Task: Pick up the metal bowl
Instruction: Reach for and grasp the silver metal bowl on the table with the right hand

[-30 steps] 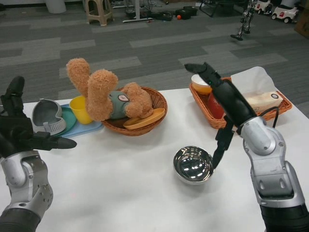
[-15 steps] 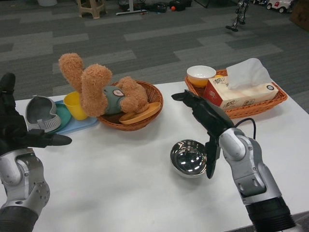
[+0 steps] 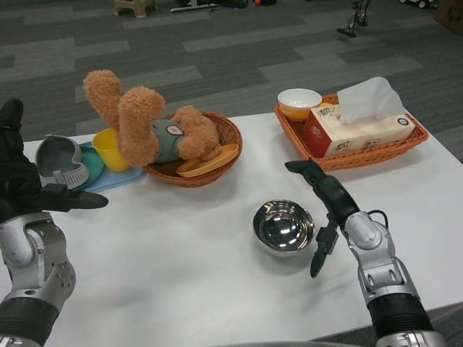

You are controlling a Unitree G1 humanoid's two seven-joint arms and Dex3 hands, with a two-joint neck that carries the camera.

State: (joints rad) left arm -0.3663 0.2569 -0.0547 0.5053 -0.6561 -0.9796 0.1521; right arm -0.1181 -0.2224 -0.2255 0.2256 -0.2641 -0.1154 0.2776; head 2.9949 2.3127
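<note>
Head view: the fingers of the right hand (image 3: 323,210) are spread apart and grasp nothing; one reaches up and away over the table, another hangs down toward the near edge. The metal bowl (image 3: 283,226) stands upright on the white table (image 3: 181,267) just beside these fingers, on their inner side, between the raised finger and the lowered one. Whether the lowered finger touches the bowl's rim cannot be told.

The left hand (image 3: 29,184) hangs at the far left, fingers released and holding nothing, one pointing inward across the table, another standing up. Just beyond its pointing fingertip lies a blue tray (image 3: 119,181) carrying a grey helmet-shaped object (image 3: 61,165), a green plate (image 3: 95,168) and a yellow cup (image 3: 110,149).

Past the bowl, well apart from both hands, a round wicker basket (image 3: 221,155) holds a brown plush toy (image 3: 152,130) and an orange piece (image 3: 206,160). Beyond the right hand's raised finger sits an orange tray basket (image 3: 362,155) with a tissue box (image 3: 358,131) and a small white bowl (image 3: 299,103).
</note>
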